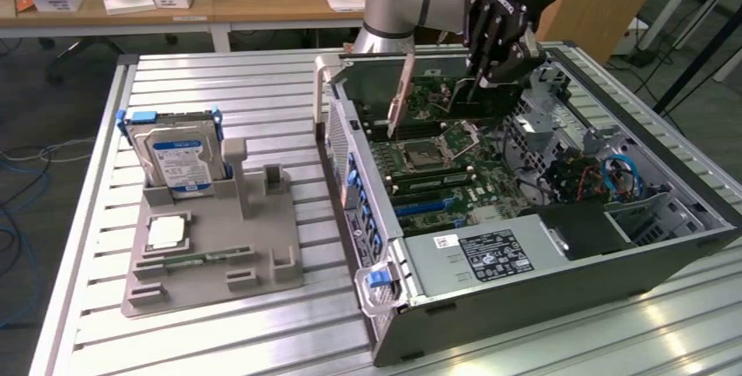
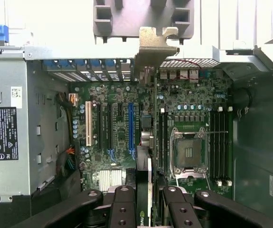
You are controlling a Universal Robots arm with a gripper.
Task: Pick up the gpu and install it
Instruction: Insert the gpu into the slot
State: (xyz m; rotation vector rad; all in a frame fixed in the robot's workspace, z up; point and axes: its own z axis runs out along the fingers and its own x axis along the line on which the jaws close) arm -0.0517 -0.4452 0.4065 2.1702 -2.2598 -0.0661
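**Gripper and card.** The black two-fingered gripper (image 1: pixel 492 70) (image 2: pixel 147 192) was pinched onto the gpu (image 1: pixel 401 98) (image 2: pixel 144 166), a thin dark expansion card with a silvery metal end bracket. In the wrist view the card appeared edge-on, with one jointed black finger (image 2: pixel 122 206) against each face. The jaws were partly closed, no wider than the card's thickness.

**Position of the card.** The gpu was held upright above the open grey metal computer case (image 1: pixel 522 315) (image 2: pixel 260 156), over the green motherboard (image 1: pixel 464 189) (image 2: pixel 193 99). It ran between the blue expansion slot (image 2: pixel 131 126) and the square silver processor socket (image 1: pixel 420 157) (image 2: pixel 189 152). Its bracket pointed towards the case's slotted rear wall. Its lower edge was not in a slot.

**Surroundings.** A white expansion slot (image 2: pixel 88 122) lay beyond the blue one, and the grey power supply box with a black label (image 1: pixel 487 254) (image 2: pixel 8 128) sat at the near side of the case in the exterior view. On the ribbed metal table (image 1: pixel 232 72), towards the exterior view's left and well apart from the case, a grey plastic parts holder (image 1: pixel 208 293) carried a silver hard drive with blue rails (image 1: pixel 176 155), standing upright, and a narrow green memory stick (image 1: pixel 197 259), standing on its long edge.
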